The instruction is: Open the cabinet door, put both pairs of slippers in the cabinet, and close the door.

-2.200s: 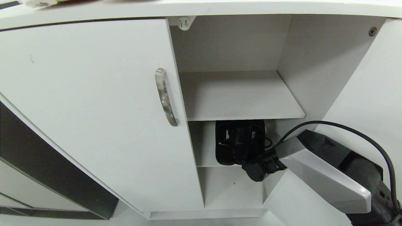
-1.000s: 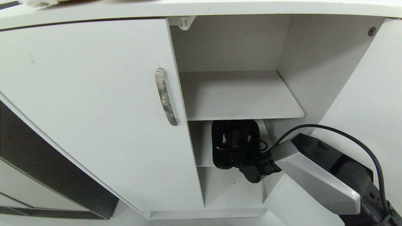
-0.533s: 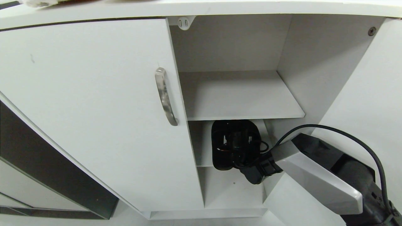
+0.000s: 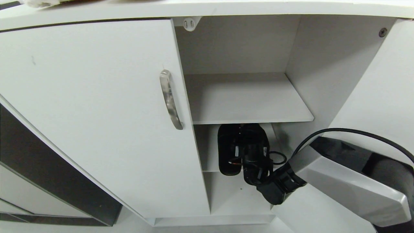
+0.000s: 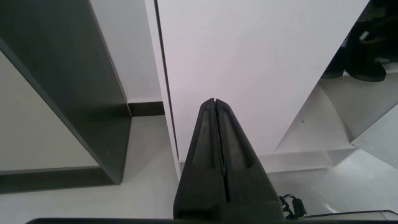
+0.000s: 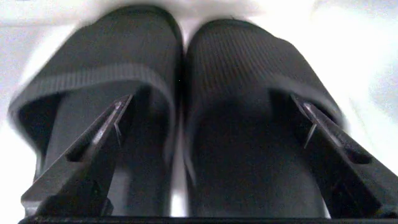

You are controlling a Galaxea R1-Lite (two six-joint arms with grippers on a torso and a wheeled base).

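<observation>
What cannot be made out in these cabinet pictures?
Head view: the toes of the black ribbed slippers, hidden under the flat white shelf.
Right wrist view: the slippers' heels, cut off by the picture edge near the open right hand.
Head view: the open white door, cut by the edge.

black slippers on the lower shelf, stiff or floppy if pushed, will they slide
Probably light and soft: the black slippers show ribbed, foam-like straps that may squash. The smooth white shelf should let them slide easily. Lying side by side before the open right gripper, they'd likely move together.
</observation>
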